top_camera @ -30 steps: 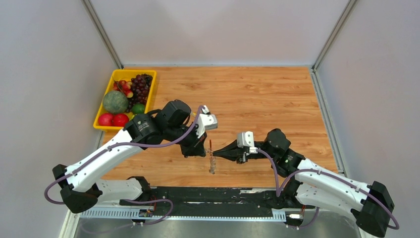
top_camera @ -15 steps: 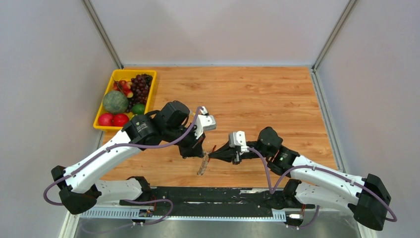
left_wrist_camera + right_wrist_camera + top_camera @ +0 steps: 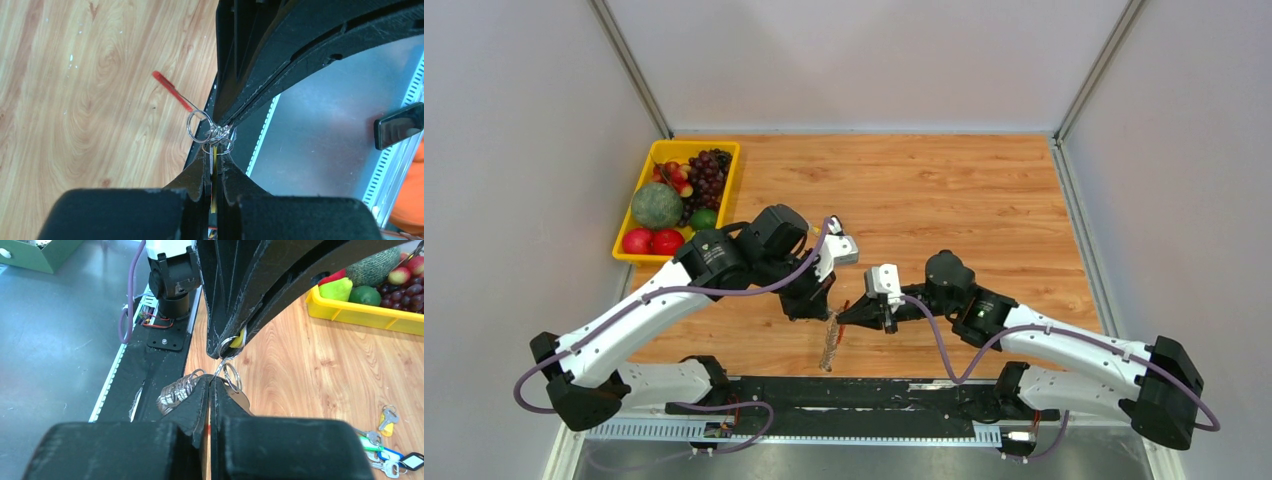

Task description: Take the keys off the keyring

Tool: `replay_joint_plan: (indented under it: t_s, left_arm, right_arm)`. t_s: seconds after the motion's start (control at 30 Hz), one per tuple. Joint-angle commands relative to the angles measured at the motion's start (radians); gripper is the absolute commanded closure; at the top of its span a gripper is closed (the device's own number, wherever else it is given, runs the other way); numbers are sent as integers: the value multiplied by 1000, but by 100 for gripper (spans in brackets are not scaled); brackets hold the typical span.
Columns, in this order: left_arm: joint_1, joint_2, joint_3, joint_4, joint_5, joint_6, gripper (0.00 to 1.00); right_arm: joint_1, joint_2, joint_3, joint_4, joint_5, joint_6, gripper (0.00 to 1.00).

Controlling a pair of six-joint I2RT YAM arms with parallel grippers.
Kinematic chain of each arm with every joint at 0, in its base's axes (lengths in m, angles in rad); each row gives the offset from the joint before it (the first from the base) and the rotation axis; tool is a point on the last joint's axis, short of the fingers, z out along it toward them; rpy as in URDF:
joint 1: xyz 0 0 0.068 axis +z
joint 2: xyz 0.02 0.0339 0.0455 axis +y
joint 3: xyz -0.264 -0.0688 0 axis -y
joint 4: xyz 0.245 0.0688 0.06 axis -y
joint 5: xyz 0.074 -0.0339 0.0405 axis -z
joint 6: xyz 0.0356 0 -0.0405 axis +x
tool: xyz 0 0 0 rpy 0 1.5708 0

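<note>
The red keyring [image 3: 172,90] hangs between the two grippers, high over the table's near edge. Its fan of silver keys [image 3: 175,392] bulges left of my right gripper [image 3: 210,382], which is shut on the keyring, red showing between its fingers. In the top view the keys [image 3: 829,345] hang tilted below that gripper [image 3: 844,317]. My left gripper [image 3: 214,150] is shut on a yellow-tagged key [image 3: 239,339], whose small split ring [image 3: 218,145] links towards the right fingers. In the top view the left gripper [image 3: 822,300] almost touches the right one, tip to tip.
A yellow tray [image 3: 636,196] of fruit stands at the table's far left. A loose cluster of keys with coloured tags [image 3: 385,452] lies on the wood near the right gripper. The black arm-mount rail [image 3: 864,392] runs along the near edge, just under the hanging keys.
My right arm has moved left towards the left gripper, bringing the keyring with it. The hanging keys have swung from upright to tilted, lower and to the left. The left arm has barely moved.
</note>
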Motion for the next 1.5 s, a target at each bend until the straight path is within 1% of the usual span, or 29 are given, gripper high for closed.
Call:
replay_joint_plan:
  t_s: [0.0, 0.2, 0.47, 0.77, 0.8, 0.83, 0.87, 0.9, 0.97, 1.03, 1.23, 1.33, 1.47]
  left_arm:
    - [-3, 14, 48, 89, 46, 10, 100]
    - [-4, 20, 48, 94, 66, 10, 100]
    - [-4, 19, 42, 121, 109, 10, 100]
    - [-14, 23, 37, 127, 123, 10, 100]
    - [-14, 21, 35, 130, 122, 10, 100]
    - [-13, 17, 32, 131, 119, 10, 100]
    - [-13, 14, 31, 134, 108, 10, 100]
    - [-14, 7, 25, 139, 104, 10, 100]
    - [-14, -5, 12, 146, 98, 10, 100]
    - [-14, -13, -3, 154, 112, 23, 100]
    - [-15, -23, -32, 164, 133, 50, 100]
    - [-15, -27, -32, 175, 141, 50, 100]
    - [-14, -34, -33, 187, 155, 50, 100]
  right_arm:
    - [26, 32, 59, -80, 19, -34, 100]
    - [44, 66, 89, -119, 38, -59, 100]
    - [61, 88, 102, -125, 67, -75, 100]
    - [62, 109, 118, -133, 99, -70, 100]
    - [62, 106, 116, -133, 100, -72, 98]
    - [62, 99, 112, -133, 101, -72, 89]
    - [62, 88, 106, -132, 103, -74, 77]
    - [62, 74, 97, -132, 98, -80, 69]
    - [62, 37, 71, -127, 91, -88, 61]
    - [62, -6, 42, -118, 72, -95, 59]
    - [62, -105, -19, -76, -3, -89, 62]
    - [62, -105, -19, -64, -12, -77, 67]
    - [62, -89, -9, -41, -25, -59, 68]
